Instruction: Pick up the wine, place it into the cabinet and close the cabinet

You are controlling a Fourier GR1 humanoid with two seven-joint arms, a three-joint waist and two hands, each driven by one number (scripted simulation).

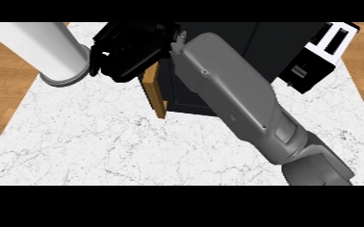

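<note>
No wine bottle shows anywhere in the head view. The black cabinet (213, 48) stands at the back middle of the counter. Its wooden door (154, 94) hangs ajar, edge-on, swung toward me. My right forearm crosses from the lower right up to the cabinet's front and hides most of the opening. My right hand (131, 53) lies at the top of the door's outer side, fingers spread and only slightly bent, holding nothing I can see. Of my left arm nothing shows; a white cylindrical object stands on the counter at the upper left.
A black and white appliance (320, 53) stands right of the cabinet at the back right. The white marble counter (107, 144) spreads in front, with wooden floor beyond its left and right edges.
</note>
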